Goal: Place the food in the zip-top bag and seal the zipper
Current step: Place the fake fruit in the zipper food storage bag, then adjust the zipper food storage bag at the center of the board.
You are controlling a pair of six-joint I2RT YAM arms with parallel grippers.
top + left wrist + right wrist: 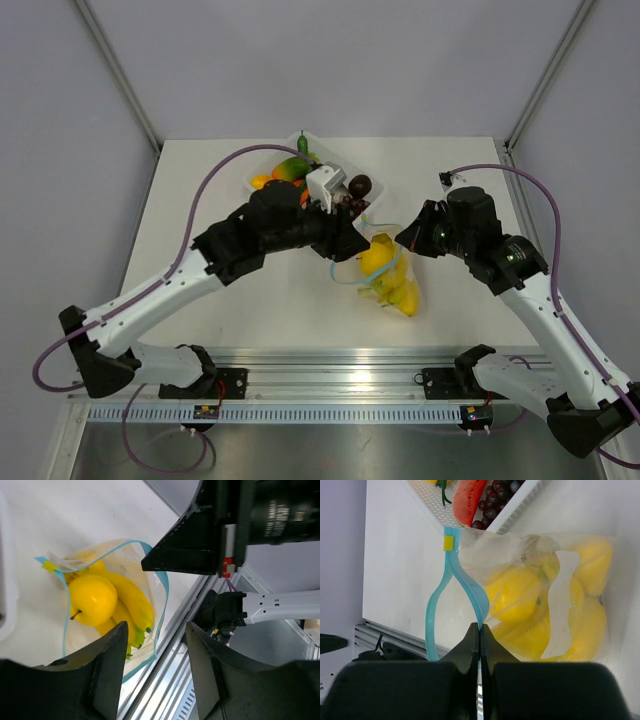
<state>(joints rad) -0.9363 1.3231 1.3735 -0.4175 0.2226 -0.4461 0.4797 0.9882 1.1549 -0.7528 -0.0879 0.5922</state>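
right wrist view: the right gripper [480, 627] is shut tight on the blue zipper [451, 562], whose gaping strip runs straight away from it, on the zip-top bag [490, 542] full of yellow food [512, 600] in the middle of the surface [395, 555], with the left gripper [156, 630] part open and holding nothing close by.

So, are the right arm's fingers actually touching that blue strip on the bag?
Touching. In the right wrist view the right fingers are shut on the blue zipper strip, which runs in between their tips.
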